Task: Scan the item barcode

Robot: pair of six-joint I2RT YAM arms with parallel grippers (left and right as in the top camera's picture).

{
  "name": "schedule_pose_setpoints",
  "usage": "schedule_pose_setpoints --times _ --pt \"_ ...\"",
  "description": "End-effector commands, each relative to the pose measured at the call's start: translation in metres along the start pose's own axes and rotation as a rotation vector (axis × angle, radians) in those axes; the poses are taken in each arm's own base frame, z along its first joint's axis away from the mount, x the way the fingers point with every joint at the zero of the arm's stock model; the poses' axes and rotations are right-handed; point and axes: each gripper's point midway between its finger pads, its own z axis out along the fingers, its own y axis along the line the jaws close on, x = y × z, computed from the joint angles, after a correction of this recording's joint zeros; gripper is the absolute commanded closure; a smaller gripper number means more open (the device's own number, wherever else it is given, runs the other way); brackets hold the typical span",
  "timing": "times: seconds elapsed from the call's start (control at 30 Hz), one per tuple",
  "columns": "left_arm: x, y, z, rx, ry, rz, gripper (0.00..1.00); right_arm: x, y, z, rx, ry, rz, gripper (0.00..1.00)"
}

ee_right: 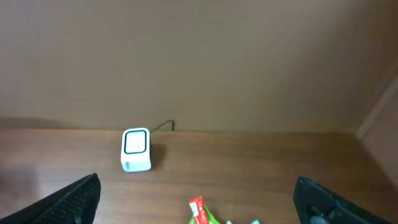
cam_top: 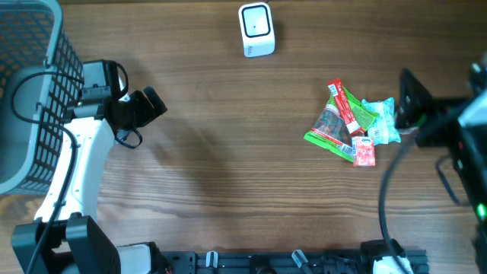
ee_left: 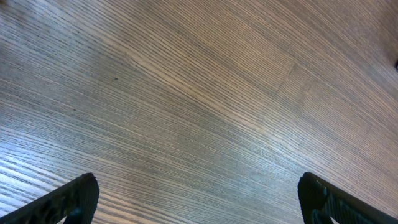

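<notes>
Grey mesh basket, snack packets overlapping on table

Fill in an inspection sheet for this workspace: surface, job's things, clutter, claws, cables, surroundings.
Surface: wood-grain table, bare between the arms.
Job's things: white scanner at the far edge; packets in an overlapping pile on the right, red, green and pale blue.
Clutter: nothing seen.
Claws: left claw open over bare table; right claw open beside the packets, holding nothing.
Cables: thin lead behind the scanner; black cables along both arms.
Surroundings: mesh basket at the left edge; plain wall behind the table.
</notes>
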Motion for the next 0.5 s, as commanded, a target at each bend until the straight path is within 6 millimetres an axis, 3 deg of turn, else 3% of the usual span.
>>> schedule_pose_setpoints --times 0.0,0.13,0.23,0.47 --pt "0.003 -0.002 0.001 0.009 0.011 0.010 0.00 -0.001 -0.010 -0.037 0.047 -0.052 -0.023 0.00" --pt "0.003 -0.002 0.001 0.009 0.011 0.010 0.00 0.011 -0.012 -0.064 0.049 -0.101 -0.045 0.00" --pt "0.003 -0.002 0.001 0.009 0.011 0.010 0.00 0.031 -0.015 -0.077 0.063 -0.133 -0.045 0.00" --pt "0.003 -0.002 0.001 0.009 0.011 0.010 0.00 0.083 -0.016 -0.073 0.058 -0.290 -0.024 0.00"
